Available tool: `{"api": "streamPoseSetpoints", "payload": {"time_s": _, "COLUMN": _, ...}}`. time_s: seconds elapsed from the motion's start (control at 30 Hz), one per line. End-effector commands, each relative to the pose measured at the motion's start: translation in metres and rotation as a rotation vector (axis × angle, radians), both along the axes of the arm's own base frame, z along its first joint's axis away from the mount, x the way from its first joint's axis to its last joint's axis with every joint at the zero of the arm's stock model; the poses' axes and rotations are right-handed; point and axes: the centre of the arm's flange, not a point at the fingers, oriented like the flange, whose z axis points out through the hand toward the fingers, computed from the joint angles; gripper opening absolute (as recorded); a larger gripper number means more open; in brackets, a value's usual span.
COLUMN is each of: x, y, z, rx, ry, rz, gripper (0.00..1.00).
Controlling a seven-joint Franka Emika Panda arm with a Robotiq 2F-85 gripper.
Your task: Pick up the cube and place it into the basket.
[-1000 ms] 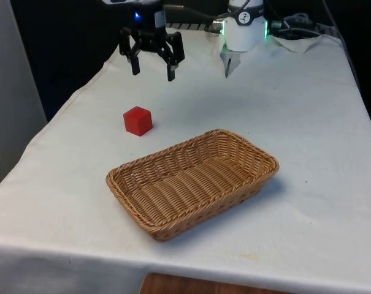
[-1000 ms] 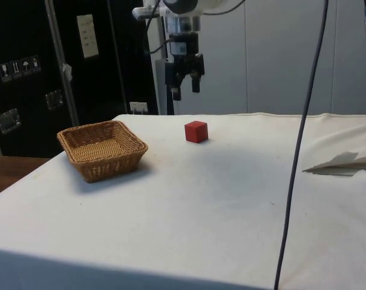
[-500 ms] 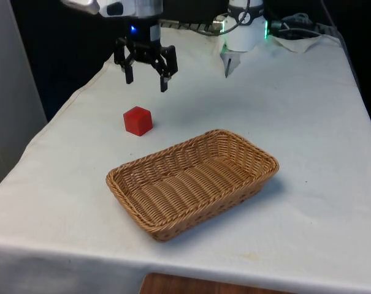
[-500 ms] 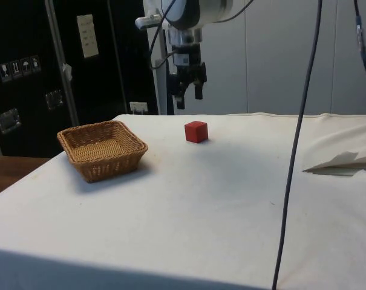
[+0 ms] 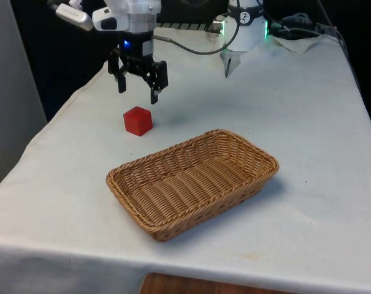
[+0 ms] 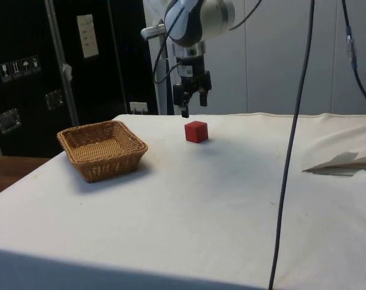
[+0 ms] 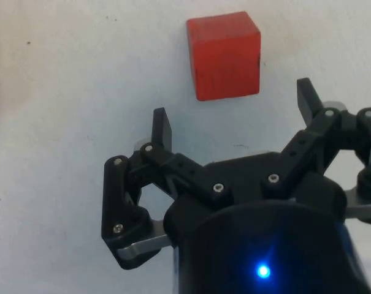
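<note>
Nearest the front camera sits the basket, a shallow wicker tray, empty, resting flat on the tabletop and angled so one corner points toward the front view's right. Just beyond it, toward the front view's left, there's the cube, red, sitting on the white cloth, near the basket's far rim but clear of it. In the side view the cube stands well apart from the basket, alone on open cloth. Now up above and slightly behind the cube hangs the gripper, pointing down, fingers spread wide apart and holding nothing. From the side the gripper hovers just over the cube's near side, tips not touching it. The wrist view looks straight down: gripper open, one finger on each flank, and the cube sits on the cloth just ahead of the gap between them, not yet inside it. Farther back, the white cloth lies crumpled at the tabletop's far end, by the robot's base.
</note>
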Motion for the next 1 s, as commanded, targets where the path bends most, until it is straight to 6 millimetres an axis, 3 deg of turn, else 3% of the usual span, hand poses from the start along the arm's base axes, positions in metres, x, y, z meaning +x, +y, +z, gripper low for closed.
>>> {"api": "streamPoseSetpoints", "payload": {"time_s": 0.0, "x": 0.000, "y": -0.001, "z": -0.002, "rx": 0.007, "ry": -0.006, "rz": -0.009, "gripper": 1.00}}
{"api": "streamPoseSetpoints", "payload": {"time_s": 0.97, "x": 0.002, "y": -0.002, "z": -0.051, "rx": 0.102, "ry": -0.017, "rz": -0.026, "gripper": 1.00}}
